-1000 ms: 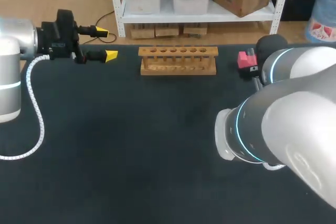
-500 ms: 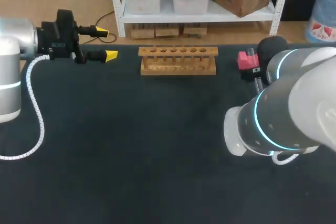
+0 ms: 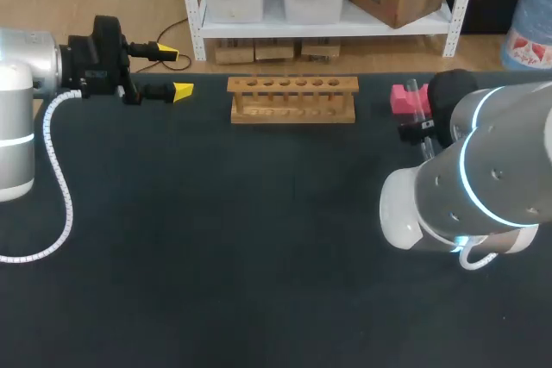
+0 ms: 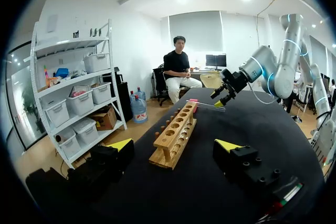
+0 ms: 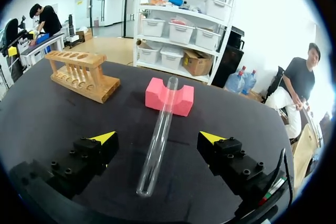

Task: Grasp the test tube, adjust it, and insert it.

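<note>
At the table's far left corner the left gripper (image 3: pixel 175 71) hung with its fingers spread wide, its arm cut off by the view's edge. To its right, along the far edge, stood the wooden rack (image 3: pixel 292 99). Further right lay the pink block (image 3: pixel 401 97), and the test tube (image 5: pixel 163 114) rested with one end in the block's groove and the other down on the table (image 3: pixel 216 239). From above, the right arm (image 3: pixel 483 187) hid most of the tube and much of the right gripper (image 5: pixel 157 138). Only its wrist view showed the fingers apart, one on either side of the tube and clear of it.
</note>
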